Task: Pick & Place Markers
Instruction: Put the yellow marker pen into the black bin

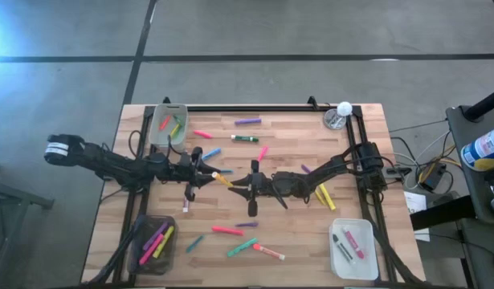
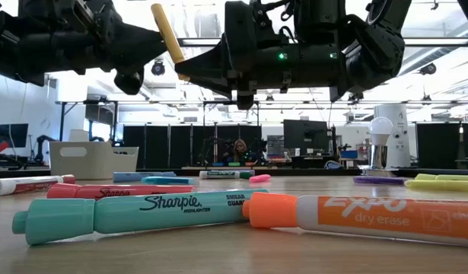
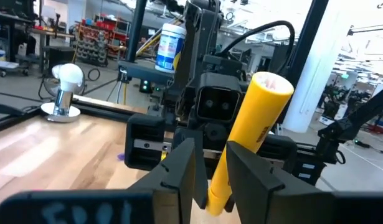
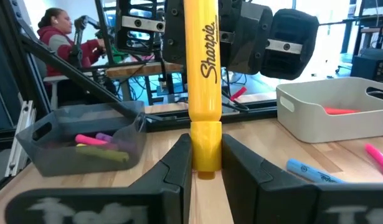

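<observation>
the yellow marker (image 1: 222, 180) hangs above mid-tabletop (image 1: 295, 233), between both arms: left claw (image 3: 210, 177) part open beside it, right claw (image 4: 207, 165) clamped on its lower end, its long axis running between them.

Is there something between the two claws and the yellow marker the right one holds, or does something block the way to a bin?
Nothing visible does. The right claw alone grips one end of the yellow marker, lifted above the table. Only loose markers lie below it; the bins sit at the corners.
</observation>
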Robot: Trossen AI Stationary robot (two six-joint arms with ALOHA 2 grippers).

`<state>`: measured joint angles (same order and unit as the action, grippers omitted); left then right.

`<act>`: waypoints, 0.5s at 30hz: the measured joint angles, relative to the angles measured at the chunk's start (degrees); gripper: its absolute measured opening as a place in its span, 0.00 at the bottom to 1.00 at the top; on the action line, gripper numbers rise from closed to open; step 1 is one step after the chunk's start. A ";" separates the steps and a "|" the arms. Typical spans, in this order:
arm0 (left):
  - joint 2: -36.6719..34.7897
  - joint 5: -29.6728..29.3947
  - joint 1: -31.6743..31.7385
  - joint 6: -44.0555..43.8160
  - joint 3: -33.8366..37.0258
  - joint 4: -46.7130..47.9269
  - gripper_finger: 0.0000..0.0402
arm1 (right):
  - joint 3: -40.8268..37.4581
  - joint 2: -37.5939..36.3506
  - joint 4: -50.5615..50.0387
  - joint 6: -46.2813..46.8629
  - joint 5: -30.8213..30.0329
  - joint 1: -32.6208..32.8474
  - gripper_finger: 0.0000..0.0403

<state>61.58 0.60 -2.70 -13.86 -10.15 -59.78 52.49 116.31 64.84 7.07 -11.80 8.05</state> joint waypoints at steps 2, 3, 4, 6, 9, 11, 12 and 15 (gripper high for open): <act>0.00 0.35 0.00 0.11 -0.11 0.90 0.24 | 0.00 0.00 -0.36 0.00 0.00 0.02 0.16; 0.00 0.35 0.00 0.19 -0.11 1.37 0.24 | -0.01 0.00 -0.44 0.00 0.01 0.02 0.16; 0.00 0.37 0.00 0.23 -0.11 1.86 0.24 | -0.02 0.00 -0.55 0.00 -0.01 0.00 0.16; 0.00 0.37 0.00 0.85 -0.11 2.21 0.25 | -0.02 0.00 -0.57 0.00 -0.04 -0.01 0.16; 0.00 0.37 -0.04 1.80 -0.11 2.48 0.32 | -0.02 -0.02 -0.69 -0.03 -0.04 -0.02 0.16; 0.00 0.37 -0.04 1.82 -0.23 2.59 0.38 | -0.02 -0.02 -0.66 -0.06 -0.01 -0.02 0.16; 0.00 0.35 -0.04 1.74 -0.36 2.61 0.42 | -0.02 -0.06 -0.59 -0.16 -0.01 0.00 0.16; 0.00 -0.13 -0.07 -1.12 -0.86 2.61 0.51 | -0.02 -0.18 -0.45 -0.16 -0.24 -0.02 0.16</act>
<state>61.58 0.47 -2.77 -14.98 -11.01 -57.17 52.47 116.13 64.39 6.91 -12.04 8.03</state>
